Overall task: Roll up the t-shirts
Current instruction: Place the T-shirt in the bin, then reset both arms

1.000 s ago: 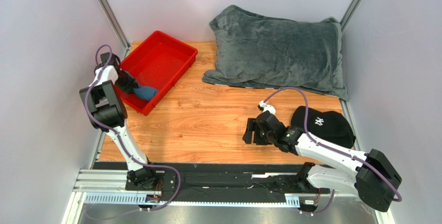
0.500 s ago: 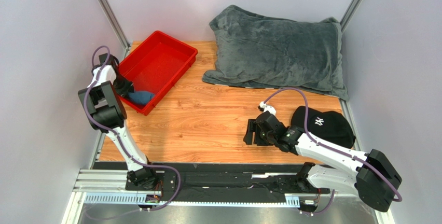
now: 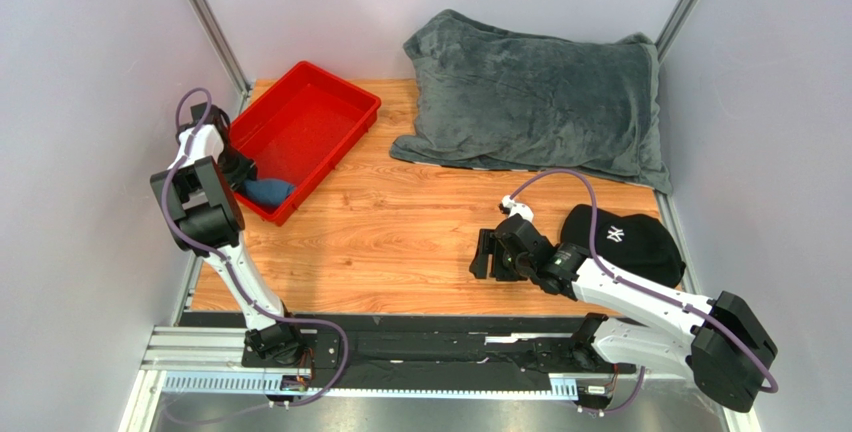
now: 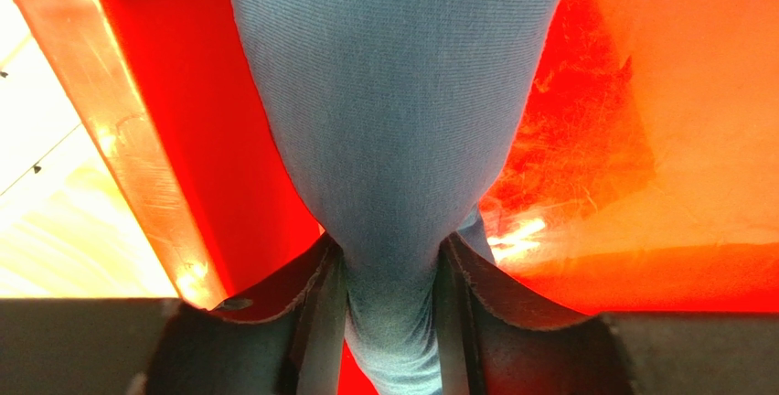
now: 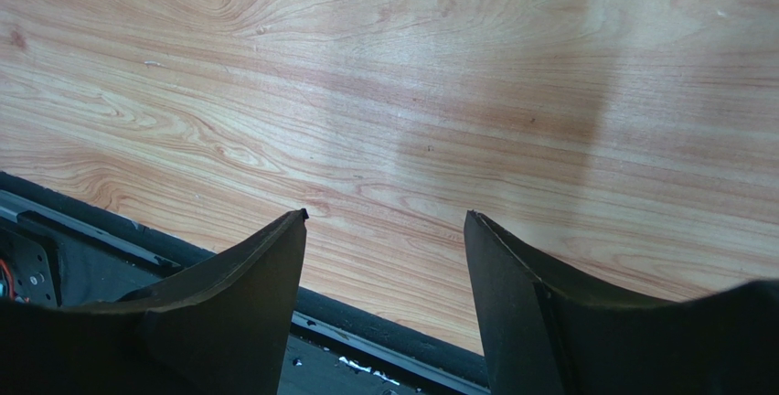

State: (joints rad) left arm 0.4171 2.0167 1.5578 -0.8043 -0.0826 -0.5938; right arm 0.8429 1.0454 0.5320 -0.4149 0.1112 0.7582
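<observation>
The teal-blue t-shirt (image 3: 270, 189), bundled up, lies in the near corner of the red tray (image 3: 318, 112). My left gripper (image 3: 240, 168) reaches into that corner and is opening to let go of the t-shirt. In the left wrist view the blue cloth (image 4: 402, 93) fills the middle and is still between the two dark fingers (image 4: 315, 313), with the gripper (image 4: 391, 258) low in the tray. My right gripper (image 3: 484, 254) is open and empty, low over the bare wood near the table's front edge; it also shows in the right wrist view (image 5: 384, 221).
A large grey plush blanket (image 3: 535, 97) covers the back right of the table. A black cap (image 3: 620, 242) with a white logo lies at the right, beside my right arm. Metal frame posts stand at the back corners. A black rail runs along the front edge.
My left gripper has moved the t-shirt bundle a little within the tray's near corner and shifted slightly left. The right arm has stayed nearly still.
</observation>
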